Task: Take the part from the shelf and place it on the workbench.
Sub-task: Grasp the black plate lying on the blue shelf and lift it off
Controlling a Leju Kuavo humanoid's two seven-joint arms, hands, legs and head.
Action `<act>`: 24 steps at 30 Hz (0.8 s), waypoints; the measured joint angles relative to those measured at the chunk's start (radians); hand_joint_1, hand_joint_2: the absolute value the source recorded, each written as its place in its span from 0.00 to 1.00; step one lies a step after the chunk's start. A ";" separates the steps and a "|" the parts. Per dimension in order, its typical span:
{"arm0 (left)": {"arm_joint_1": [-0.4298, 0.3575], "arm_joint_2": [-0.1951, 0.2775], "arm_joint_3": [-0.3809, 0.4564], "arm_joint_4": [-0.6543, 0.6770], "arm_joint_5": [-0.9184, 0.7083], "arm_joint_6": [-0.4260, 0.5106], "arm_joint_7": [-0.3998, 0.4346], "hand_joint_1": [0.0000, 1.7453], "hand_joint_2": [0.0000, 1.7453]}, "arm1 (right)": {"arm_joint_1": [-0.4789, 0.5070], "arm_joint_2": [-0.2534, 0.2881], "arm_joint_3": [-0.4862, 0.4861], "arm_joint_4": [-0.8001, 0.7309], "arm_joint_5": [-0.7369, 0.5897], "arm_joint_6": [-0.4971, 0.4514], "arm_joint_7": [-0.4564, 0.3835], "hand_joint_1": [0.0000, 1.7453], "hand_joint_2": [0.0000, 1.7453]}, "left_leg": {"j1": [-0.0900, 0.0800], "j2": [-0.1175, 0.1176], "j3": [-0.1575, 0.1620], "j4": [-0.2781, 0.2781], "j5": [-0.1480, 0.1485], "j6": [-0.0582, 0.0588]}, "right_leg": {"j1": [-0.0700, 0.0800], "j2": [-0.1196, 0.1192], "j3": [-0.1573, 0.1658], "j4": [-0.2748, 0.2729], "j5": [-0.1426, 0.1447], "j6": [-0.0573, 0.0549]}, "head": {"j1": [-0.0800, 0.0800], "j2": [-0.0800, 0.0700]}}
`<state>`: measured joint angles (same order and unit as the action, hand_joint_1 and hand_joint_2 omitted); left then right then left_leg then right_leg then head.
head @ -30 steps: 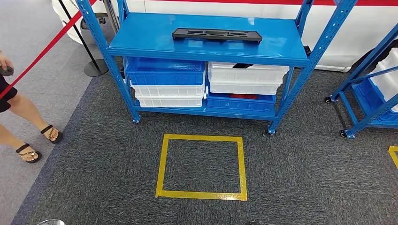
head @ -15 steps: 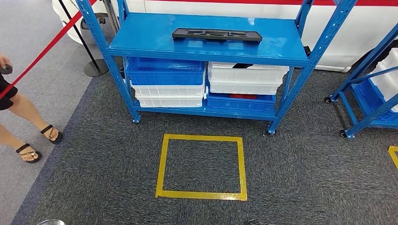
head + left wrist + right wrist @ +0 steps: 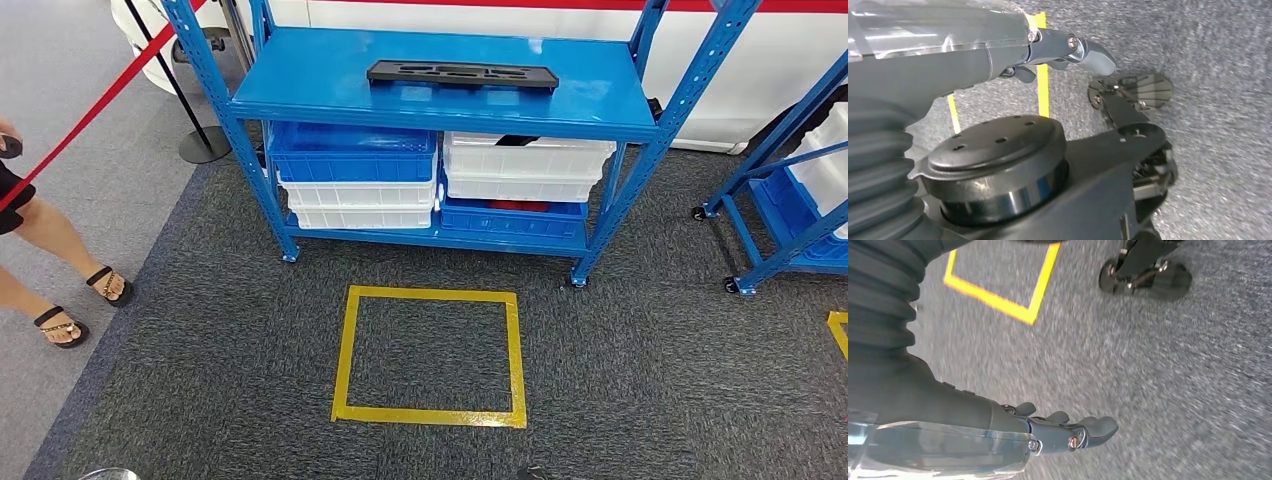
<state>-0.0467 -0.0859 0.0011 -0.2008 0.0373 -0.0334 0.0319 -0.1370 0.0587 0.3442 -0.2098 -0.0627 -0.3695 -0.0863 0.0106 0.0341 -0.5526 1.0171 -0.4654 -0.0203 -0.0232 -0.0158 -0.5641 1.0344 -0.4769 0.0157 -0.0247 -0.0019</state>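
Observation:
The part is a long flat black piece with cut-outs, lying on the top board of the blue shelf, near its middle. Both my arms hang low, far from it. In the left wrist view my left hand hangs over the grey carpet with its fingers stretched out and nothing in them. In the right wrist view my right hand also hangs above the carpet, fingers extended and holding nothing.
A yellow tape square marks the carpet in front of the shelf. Blue bins and white bins fill the lower level. A second blue rack stands at right. A person's legs and a red barrier belt are at left.
The person's hand at the left edge has shifted slightly. The shelf, the part and the view itself stay the same.

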 joint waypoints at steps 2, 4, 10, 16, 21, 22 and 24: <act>0.000 0.001 0.000 0.001 -0.006 0.008 0.012 0.00 0.00 | 0.000 0.004 -0.023 0.000 -0.044 0.053 -0.039 0.00 0.00 | 0.000 0.000 0.000 0.000 0.000 0.000 | 0.000 0.000 0.000 0.000 0.000 0.000 | 0.000 0.000; -0.001 0.001 0.000 0.001 -0.007 0.011 0.022 0.00 0.00 | -0.004 0.007 -0.048 0.000 -0.072 0.134 -0.100 0.00 0.00 | 0.000 0.000 0.000 0.000 0.000 0.000 | 0.000 0.000 0.000 0.000 0.000 0.000 | 0.000 0.000; -0.001 0.003 0.002 0.001 -0.003 -0.016 0.041 0.00 0.00 | -0.044 0.008 -0.055 -0.016 0.013 0.451 -0.341 0.00 0.50 | 0.000 0.000 0.000 0.000 0.000 0.000 | 0.000 0.000 0.000 0.000 0.000 0.000 | 0.000 0.000; -0.002 0.005 0.010 0.001 0.002 -0.018 0.047 0.00 0.00 | -0.100 -0.012 -0.018 -0.101 0.139 0.520 -0.528 0.00 0.00 | 0.000 0.000 0.000 0.000 0.002 0.000 | 0.000 0.000 0.000 0.000 0.001 0.000 | 0.000 0.000; -0.002 0.005 0.029 0.001 0.017 -0.017 0.047 0.00 0.00 | -0.084 -0.024 -0.015 -0.326 0.228 0.620 -0.553 0.00 0.00 | 0.000 0.000 0.000 0.001 0.002 0.000 | 0.000 0.000 0.000 0.000 0.001 0.000 | 0.000 0.000; -0.002 0.005 0.032 0.001 0.018 -0.017 0.047 0.00 0.00 | -0.075 -0.024 -0.015 -0.375 0.239 0.647 -0.554 0.00 0.00 | 0.000 0.000 0.000 0.001 0.002 0.000 | 0.000 0.000 0.000 0.000 0.001 0.000 | 0.000 0.000; -0.001 0.005 0.038 0.001 0.018 -0.017 0.047 0.00 0.00 | -0.055 -0.024 -0.017 -0.463 0.260 0.692 -0.559 0.00 0.00 | 0.000 0.000 0.000 0.000 0.002 0.000 | 0.000 0.000 0.000 0.000 0.001 0.000 | 0.000 0.000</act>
<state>-0.0478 -0.0805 0.0390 -0.1995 0.0549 -0.0504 0.0793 -0.1922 0.0351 0.3267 -0.6723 0.1973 0.3229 -0.6452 0.0107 0.0338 -0.5526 1.0176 -0.4636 -0.0206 -0.0230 -0.0160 -0.5644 1.0346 -0.4762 0.0159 -0.0248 -0.0019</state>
